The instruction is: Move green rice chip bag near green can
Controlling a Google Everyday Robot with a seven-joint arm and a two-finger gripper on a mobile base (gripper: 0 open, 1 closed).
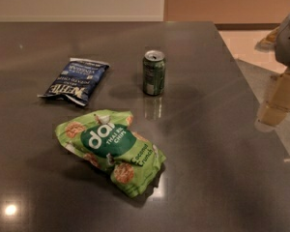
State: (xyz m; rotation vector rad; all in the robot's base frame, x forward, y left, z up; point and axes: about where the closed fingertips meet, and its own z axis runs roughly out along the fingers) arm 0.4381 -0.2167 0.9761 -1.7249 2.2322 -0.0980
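The green rice chip bag point(113, 151) lies crumpled on the desk point(222, 178), in front of the green can point(153, 73) and apart from it. The gripper point(276, 98) hangs far right of the can; its jaws are open.

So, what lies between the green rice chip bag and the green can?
Camera view: only bare table between green rice chip bag and green can; gripper hangs far right.
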